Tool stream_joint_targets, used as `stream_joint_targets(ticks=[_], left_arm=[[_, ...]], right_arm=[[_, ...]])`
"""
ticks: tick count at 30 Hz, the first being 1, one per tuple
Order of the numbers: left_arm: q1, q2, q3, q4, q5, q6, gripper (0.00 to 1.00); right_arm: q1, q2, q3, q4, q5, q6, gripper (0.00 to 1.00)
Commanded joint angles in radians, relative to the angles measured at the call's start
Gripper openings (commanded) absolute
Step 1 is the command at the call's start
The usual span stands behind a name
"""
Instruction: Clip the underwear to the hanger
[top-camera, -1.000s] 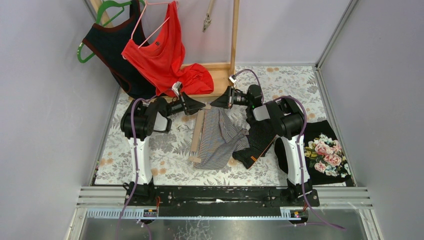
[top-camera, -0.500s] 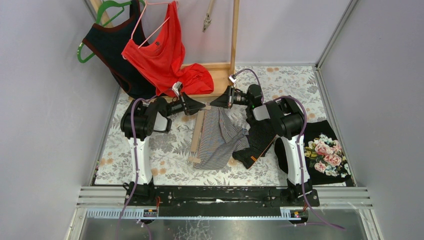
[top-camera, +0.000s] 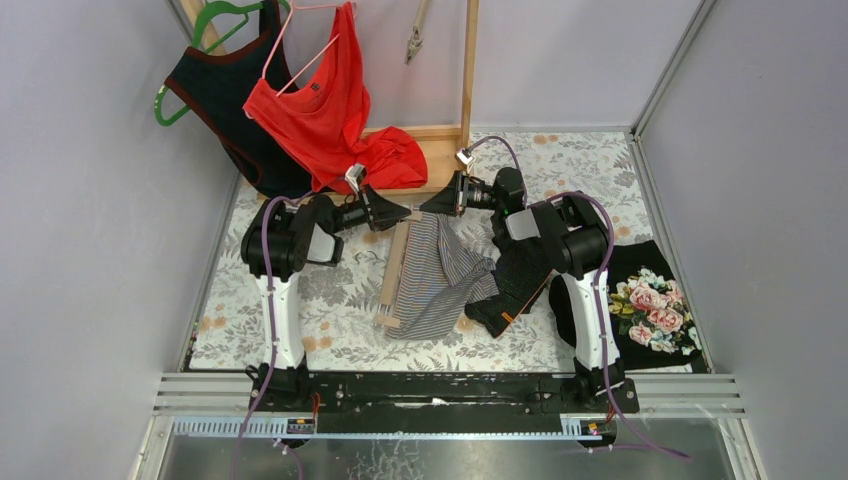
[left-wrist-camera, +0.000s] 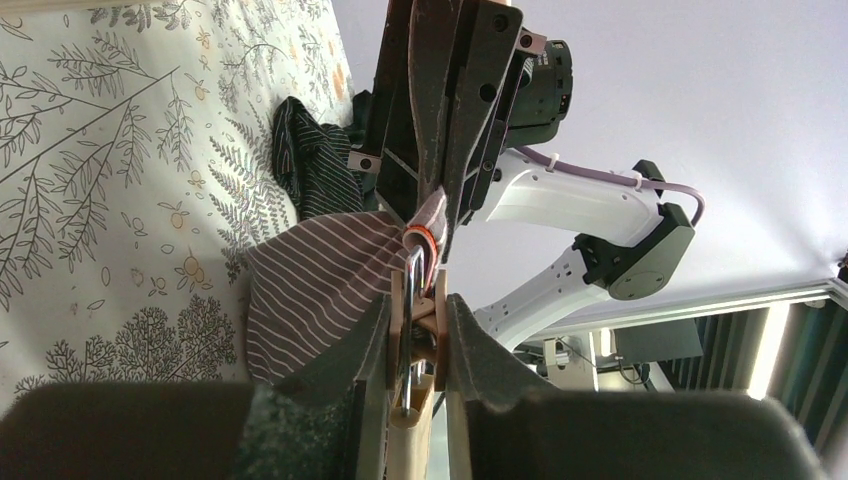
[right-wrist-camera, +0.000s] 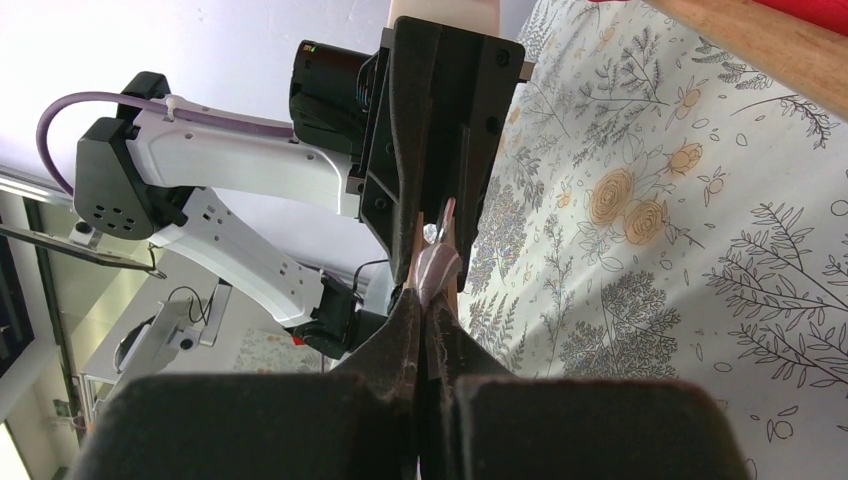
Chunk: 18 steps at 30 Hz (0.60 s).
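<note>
A wooden hanger is held up above the flowered tablecloth, with the striped underwear draped beside and over it. My left gripper is at the hanger's far end, shut on its wooden clip and squeezing the clip's two legs between the fingers. My right gripper faces it nose to nose and is shut on a pinched edge of the underwear, holding that edge at the clip's mouth. In the left wrist view the striped cloth hangs from that point.
A black garment lies right of the underwear, and a black floral one at the far right. A red top and a dark top hang on hangers at the back left, by a wooden rack base.
</note>
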Motion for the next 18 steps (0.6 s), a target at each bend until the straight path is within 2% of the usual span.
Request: stream_joint_targets(ticks=[1, 5, 7, 8, 11, 18], left_arm=[[-0.010, 0.008, 0.007, 0.079, 0.071, -0.008, 0.24], [-0.007, 0.010, 0.007, 0.078, 0.065, -0.010, 0.57], [-0.005, 0.009, 0.005, 0.079, 0.061, -0.012, 0.81], [-0.004, 0.008, 0.004, 0.078, 0.060, -0.013, 0.90], [-0.001, 0.009, 0.004, 0.078, 0.057, -0.015, 0.99], [0.030, 0.003, -0.012, 0.078, 0.027, -0.031, 1.00]], right_arm=[[-0.012, -0.008, 0.044, 0.042, 0.020, -0.003, 0.00], [-0.011, -0.008, 0.042, 0.042, 0.020, -0.003, 0.00], [-0.011, -0.007, 0.042, 0.044, 0.020, -0.001, 0.00], [-0.012, -0.007, 0.041, 0.043, 0.020, -0.001, 0.00], [-0.012, -0.008, 0.037, 0.047, 0.020, 0.000, 0.00], [-0.013, -0.007, 0.021, 0.050, 0.024, 0.000, 0.00]])
